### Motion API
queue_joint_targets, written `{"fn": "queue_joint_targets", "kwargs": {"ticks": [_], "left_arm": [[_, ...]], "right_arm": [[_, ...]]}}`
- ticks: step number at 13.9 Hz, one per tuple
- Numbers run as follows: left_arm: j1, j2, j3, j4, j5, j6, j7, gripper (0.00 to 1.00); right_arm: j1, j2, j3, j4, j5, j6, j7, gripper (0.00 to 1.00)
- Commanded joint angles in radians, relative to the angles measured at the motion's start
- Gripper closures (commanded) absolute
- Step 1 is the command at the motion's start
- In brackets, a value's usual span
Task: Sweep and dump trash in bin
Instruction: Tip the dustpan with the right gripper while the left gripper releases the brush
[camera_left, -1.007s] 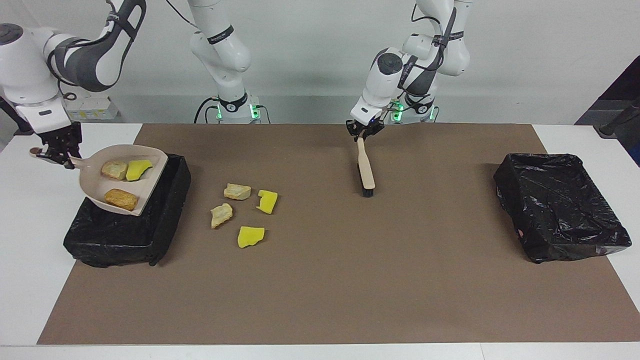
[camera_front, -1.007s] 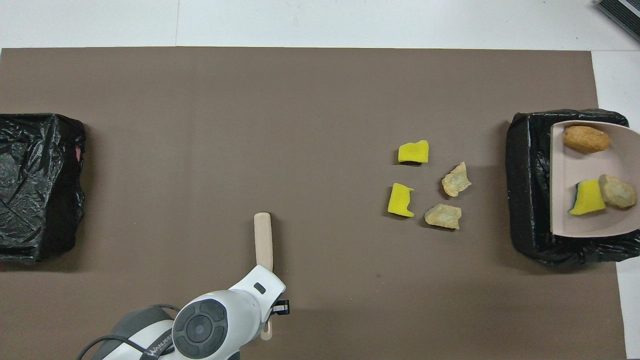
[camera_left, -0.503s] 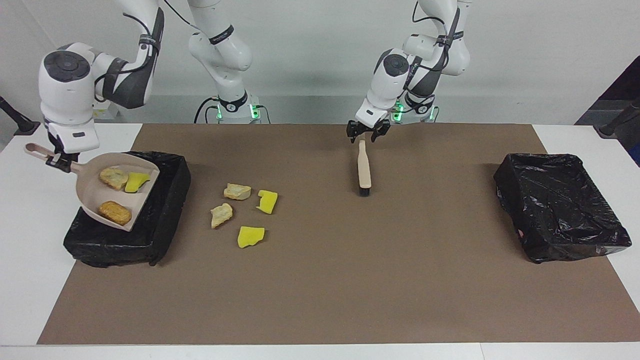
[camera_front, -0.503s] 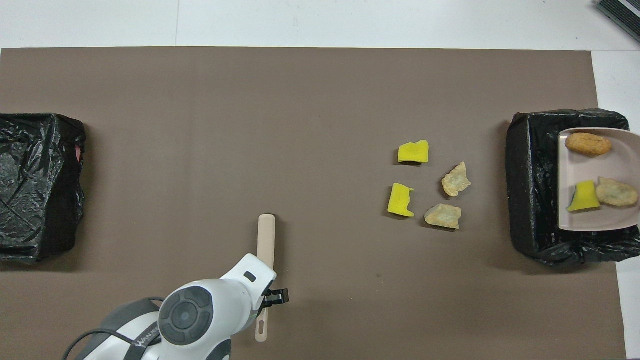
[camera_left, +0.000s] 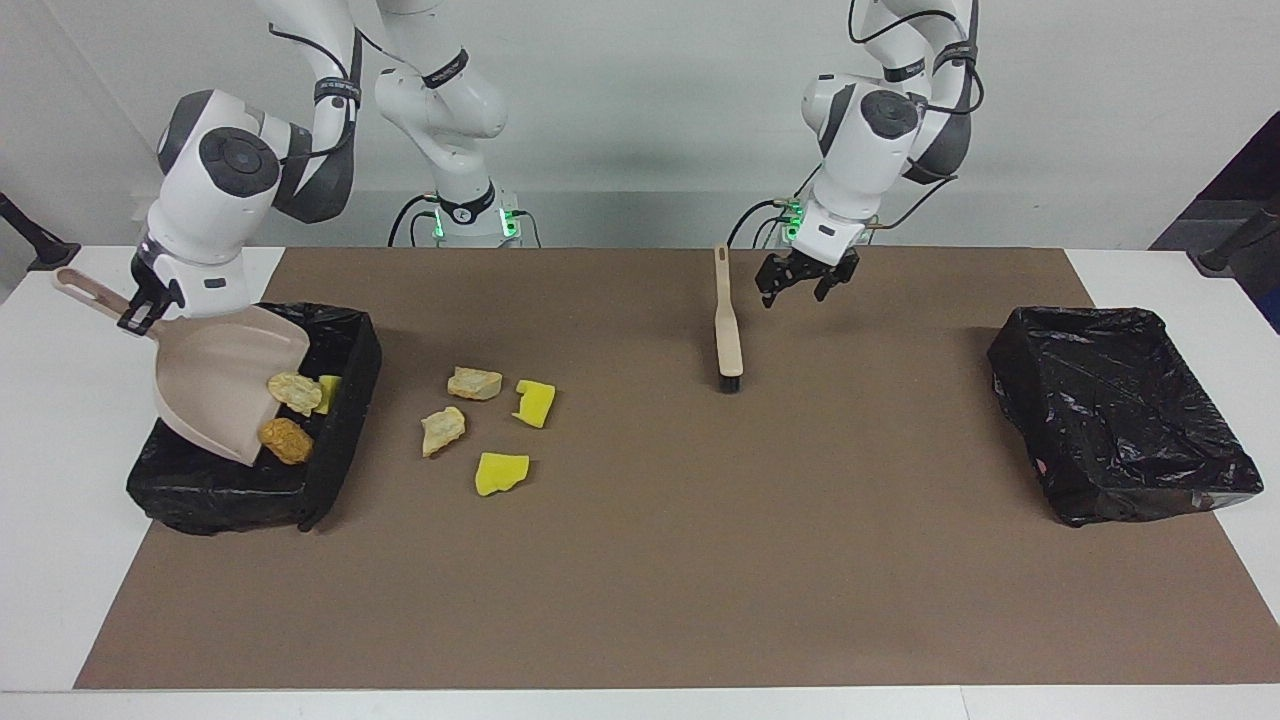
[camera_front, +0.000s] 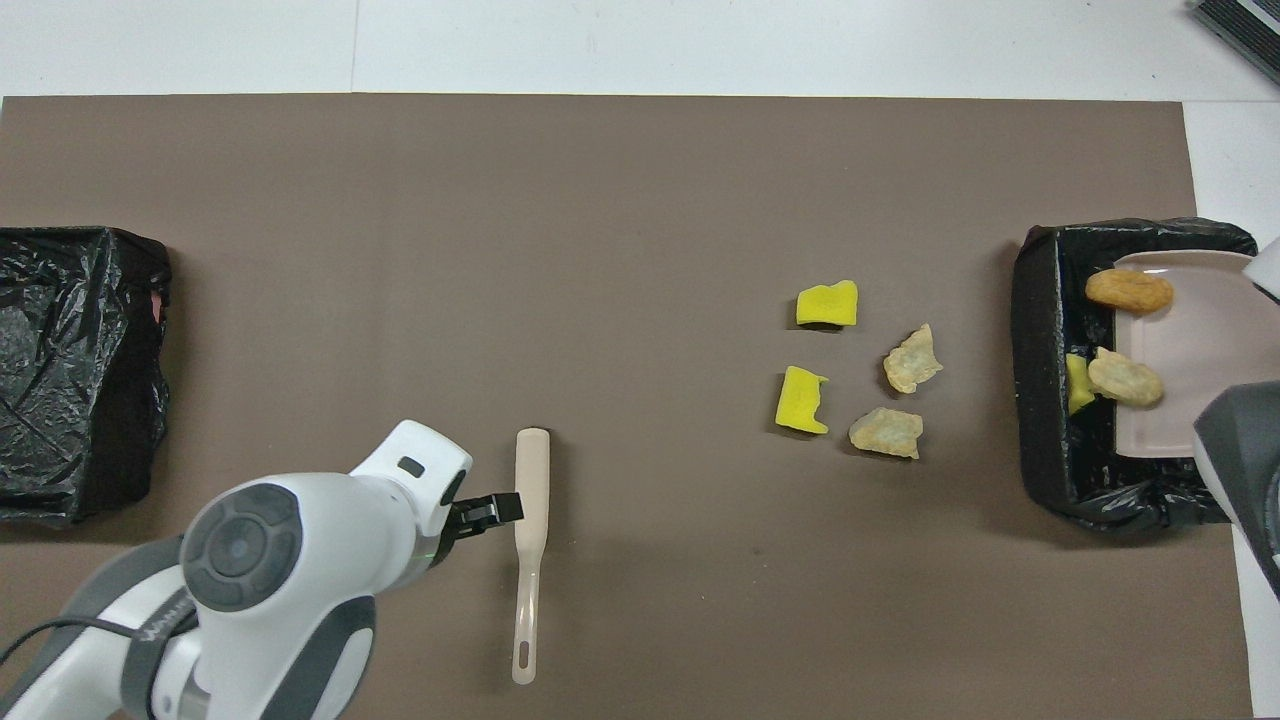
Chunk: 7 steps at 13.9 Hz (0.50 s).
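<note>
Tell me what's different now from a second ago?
The left gripper let go of the brush and moved off. The right gripper tipped the dustpan, so three scraps slide toward the bin. Four scraps on the mat stayed put.

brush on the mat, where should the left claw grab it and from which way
Probably the thin handle end of the brush, the end nearest the robots, taken from straight above. It lies flat on the mat with its bristle head pointing away from the robots, and nothing crowds the slim handle. The left claw, open, hangs just beside that handle.
</note>
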Motion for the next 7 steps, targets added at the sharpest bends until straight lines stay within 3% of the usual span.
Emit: {"fn": "queue_joint_targets", "kwargs": {"ticks": [1, 5, 7], "left_arm": [[0.127, 0.001, -0.010, 0.061, 0.052, -0.084, 0.144, 0.00], [0.292, 0.019, -0.007, 0.179, 0.094, -0.173, 0.373, 0.00], [0.342, 0.076, -0.005, 0.285, 0.094, -0.262, 0.453, 0.00]], "right_arm": [[0.021, -0.016, 0.008, 0.011, -0.104, -0.016, 0.005, 1.00], [0.024, -0.018, 0.008, 0.076, -0.097, -0.065, -0.072, 1.00], [0.025, -0.018, 0.010, 0.107, -0.060, -0.091, -0.078, 1.00]]}}
